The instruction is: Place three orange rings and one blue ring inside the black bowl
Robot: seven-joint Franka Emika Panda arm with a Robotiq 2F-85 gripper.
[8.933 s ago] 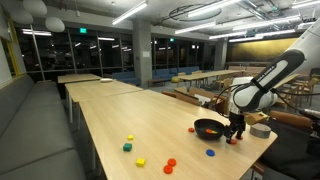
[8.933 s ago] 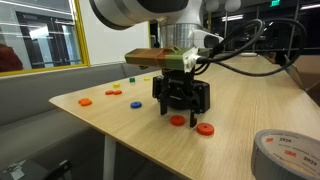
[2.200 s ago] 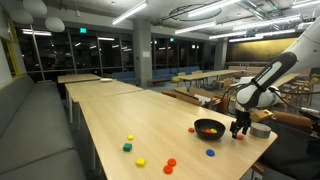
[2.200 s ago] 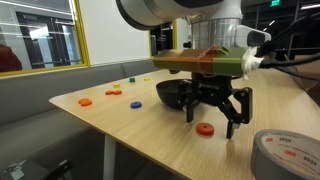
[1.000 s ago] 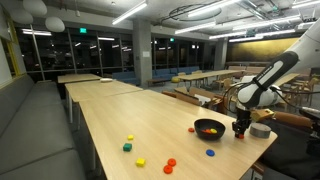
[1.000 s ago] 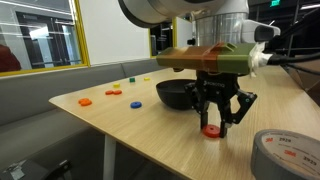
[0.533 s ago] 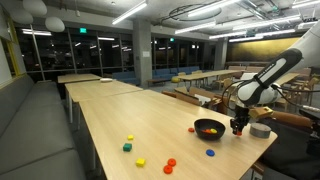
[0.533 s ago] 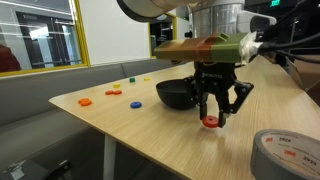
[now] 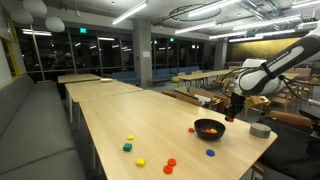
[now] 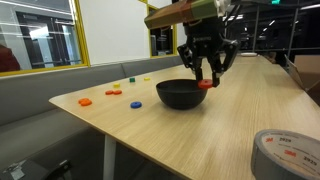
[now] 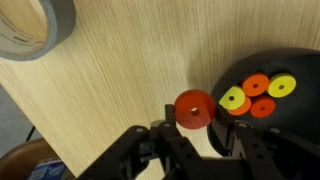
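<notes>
Gripper [image 10: 206,76] clamps orange ring [image 10: 204,85] — aloft, just beside black bowl [image 10: 175,97].

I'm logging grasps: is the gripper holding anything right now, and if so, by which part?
Yes. The gripper holds an orange ring, pinched across its outer rim, in the air beside the edge of the black bowl.

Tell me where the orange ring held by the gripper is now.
In an exterior view, the orange ring hangs in the gripper, off the table, just beside the black bowl rim.
</notes>
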